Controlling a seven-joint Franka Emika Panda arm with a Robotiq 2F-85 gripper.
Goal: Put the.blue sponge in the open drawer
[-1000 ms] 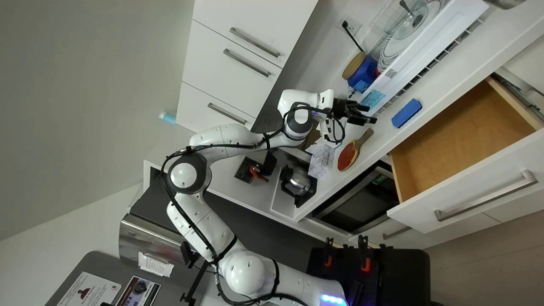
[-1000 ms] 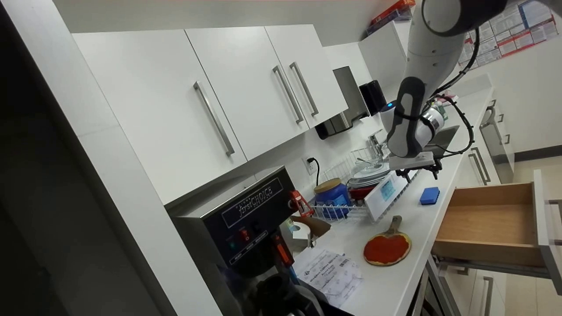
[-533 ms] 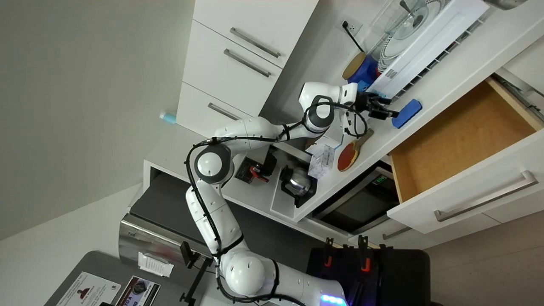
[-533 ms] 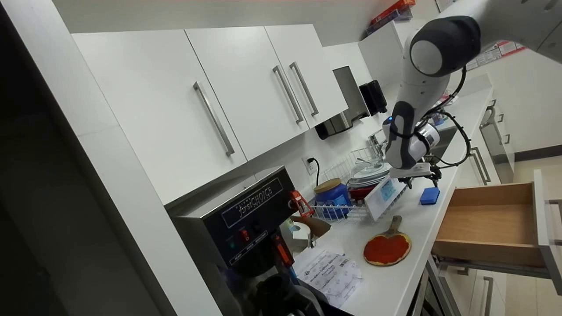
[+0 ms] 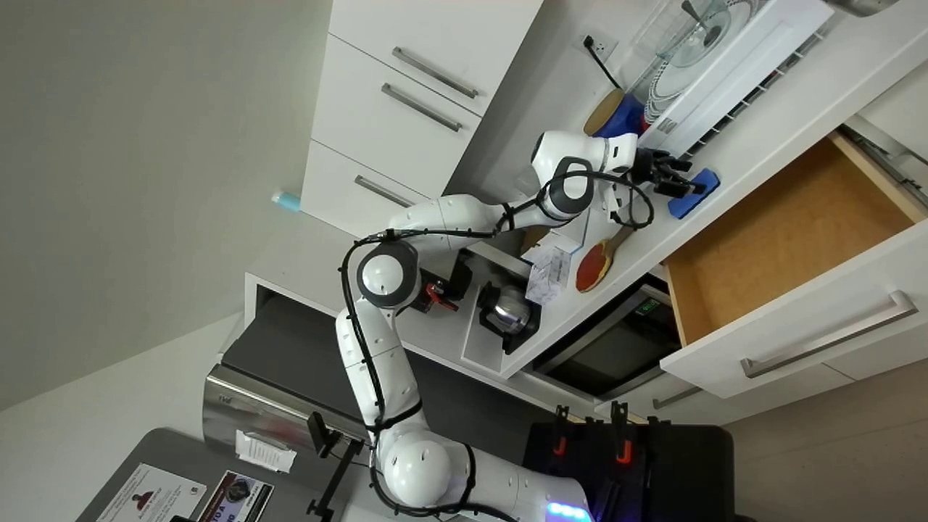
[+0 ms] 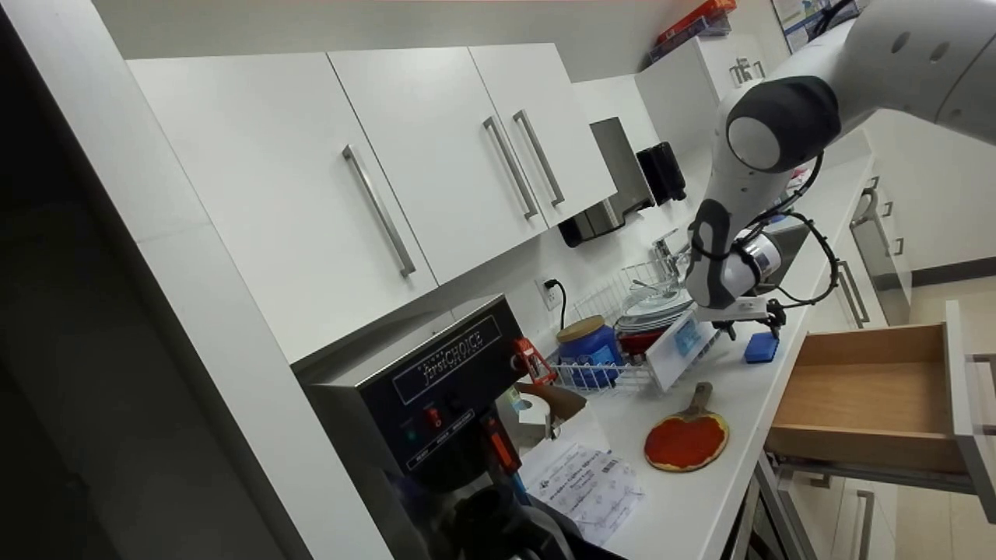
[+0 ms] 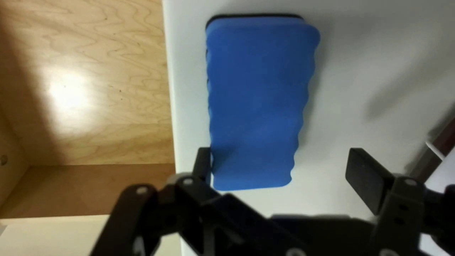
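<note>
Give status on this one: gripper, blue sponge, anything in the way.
Gripper open. Blue sponge on counter, ungripped, any touch unclear. No obstruction seen between it and open drawer.

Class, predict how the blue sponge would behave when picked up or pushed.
The blue sponge probably won't roll or tip, lying flat and broad on the counter. Its scalloped sides might help resist slipping. Its matte, foam-like look suggests light weight.

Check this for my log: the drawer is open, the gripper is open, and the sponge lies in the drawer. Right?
Not quite: the sponge lies on the counter, not in the drawer, as the wrist view shows. The gripper and drawer are open.
</note>
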